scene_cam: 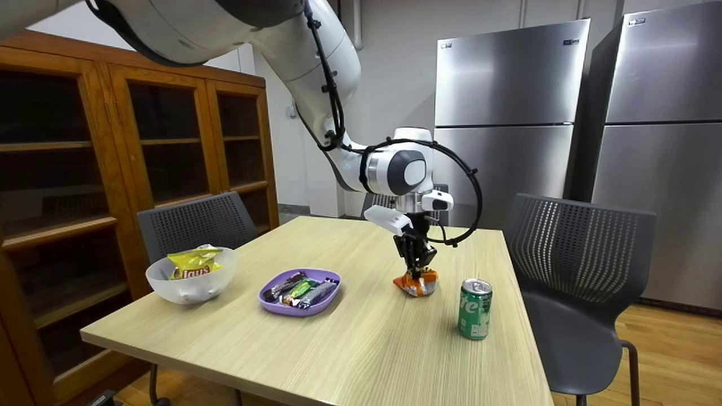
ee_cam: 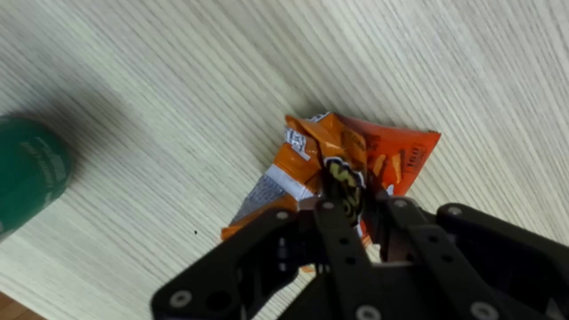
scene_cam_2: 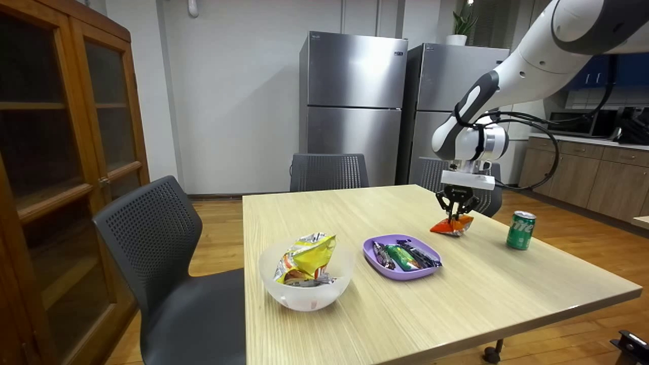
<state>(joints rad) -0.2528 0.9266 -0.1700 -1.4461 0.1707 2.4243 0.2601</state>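
The gripper [scene_cam_2: 453, 220] is still closing its jaws on the orange bag [ee_cam: 297, 165], so the grasp is unfinished and no lift is showing yet, the bag resting on the table [scene_cam_2: 329, 218] beneath them, the can [scene_cam_2: 520, 231] standing nearby!

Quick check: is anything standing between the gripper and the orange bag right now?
Nothing visible does: the gripper is still closing on a crumpled fold of the orange bag. The can stands off to the left in the wrist view, apart from both.
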